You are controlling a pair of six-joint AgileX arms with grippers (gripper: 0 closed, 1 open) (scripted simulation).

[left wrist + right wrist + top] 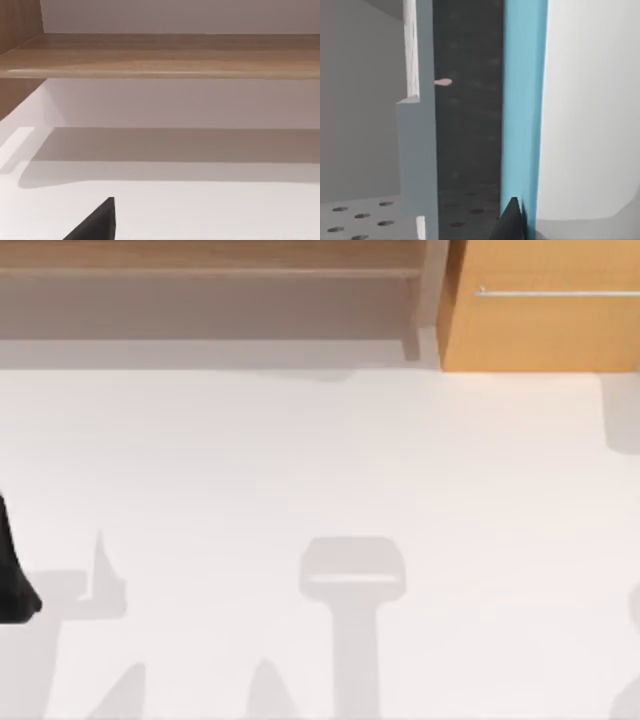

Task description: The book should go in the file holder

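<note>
One light blue book (524,110) is standing on edge inside the grey perforated file holder (415,165), the right gripper's black fingertip (512,222) touching it; its opening is unclear. Releasing should be gentle, withdrawing straight. Left arm (15,575) is idling at the table's (320,470) left edge.

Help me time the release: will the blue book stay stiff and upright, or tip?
Probably stiff: the book keeps a straight blue cover. Thin and standing on edge, it would likely tip unless the grey file holder props it. Its smooth cover may slip against the right gripper at its edge.
</note>
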